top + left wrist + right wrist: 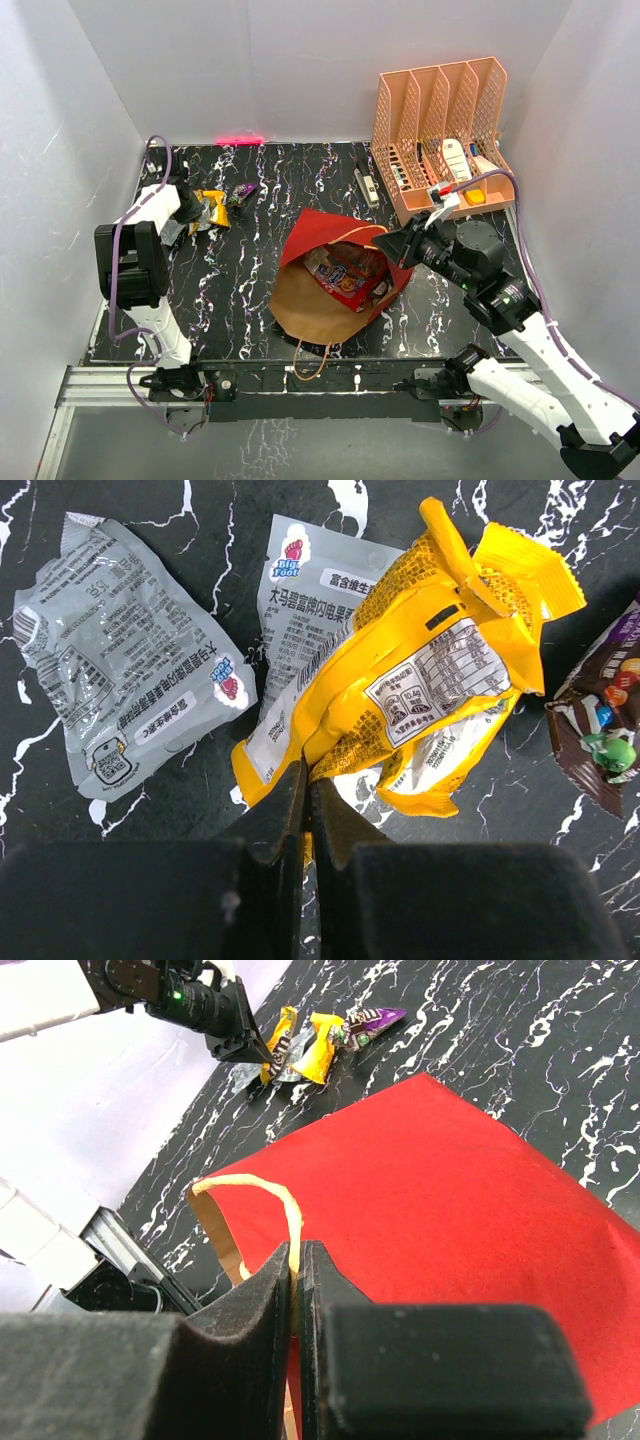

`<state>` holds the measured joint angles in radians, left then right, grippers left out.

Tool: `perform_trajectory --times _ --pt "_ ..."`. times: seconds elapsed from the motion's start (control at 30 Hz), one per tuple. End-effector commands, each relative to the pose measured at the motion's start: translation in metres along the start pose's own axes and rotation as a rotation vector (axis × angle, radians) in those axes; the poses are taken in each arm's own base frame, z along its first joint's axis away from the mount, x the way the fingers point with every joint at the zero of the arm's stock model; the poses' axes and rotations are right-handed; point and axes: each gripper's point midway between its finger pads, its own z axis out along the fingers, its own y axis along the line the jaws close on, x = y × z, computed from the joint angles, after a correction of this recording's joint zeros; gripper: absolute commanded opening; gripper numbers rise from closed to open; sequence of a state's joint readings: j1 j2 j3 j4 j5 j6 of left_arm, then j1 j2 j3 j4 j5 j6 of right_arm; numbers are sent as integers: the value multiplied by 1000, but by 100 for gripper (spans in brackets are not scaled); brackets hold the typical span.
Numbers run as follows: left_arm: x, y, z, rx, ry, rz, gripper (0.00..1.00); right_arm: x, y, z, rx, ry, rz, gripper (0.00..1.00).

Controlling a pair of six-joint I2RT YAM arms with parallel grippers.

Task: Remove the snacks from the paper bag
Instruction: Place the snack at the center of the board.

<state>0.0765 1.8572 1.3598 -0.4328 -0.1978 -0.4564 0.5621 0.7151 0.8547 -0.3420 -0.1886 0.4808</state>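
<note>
My left gripper [307, 772] has its jaws closed on a corner of the crinkly yellow snack packet [420, 680] at the far left of the black marbled tabletop [200, 520]. The packet overlaps one of two silver-grey foil packets [120, 650], with a purple packet [600, 720] just beside. My right gripper [297, 1260] is clamped on the cord handle of the large red paper bag [450, 1190] — the bag sits mid-table, two glossy red snack bags [350, 272] inside it.

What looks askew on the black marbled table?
The large red paper bag is tipped over, its brown mouth gaping, with glossy red snack bags inside; the right gripper pinches its cord handle.
</note>
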Motion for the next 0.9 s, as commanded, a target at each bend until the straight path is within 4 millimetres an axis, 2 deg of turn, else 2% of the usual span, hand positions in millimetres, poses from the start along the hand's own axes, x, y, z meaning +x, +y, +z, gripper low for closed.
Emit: perform_trajectory --times 0.0,0.2,0.37,0.63,0.77,0.87 --pt "-15 -3 -2 13 -33 3 3 -13 6 -6 -15 -55 -5 7" --pt "-17 -4 -6 30 -41 1 20 -14 7 -8 -13 -57 -1 7" --pt "-23 -7 -19 62 -72 1 36 -15 7 -8 -14 -59 2 7" --pt "-31 -12 -49 144 -155 17 49 -12 7 -4 -17 -41 11 7" --pt "-29 -24 -68 236 -200 36 55 -11 8 -2 -22 -37 15 7" --pt "-28 -43 -89 318 -253 90 58 -11 8 -1 -26 -35 18 7"
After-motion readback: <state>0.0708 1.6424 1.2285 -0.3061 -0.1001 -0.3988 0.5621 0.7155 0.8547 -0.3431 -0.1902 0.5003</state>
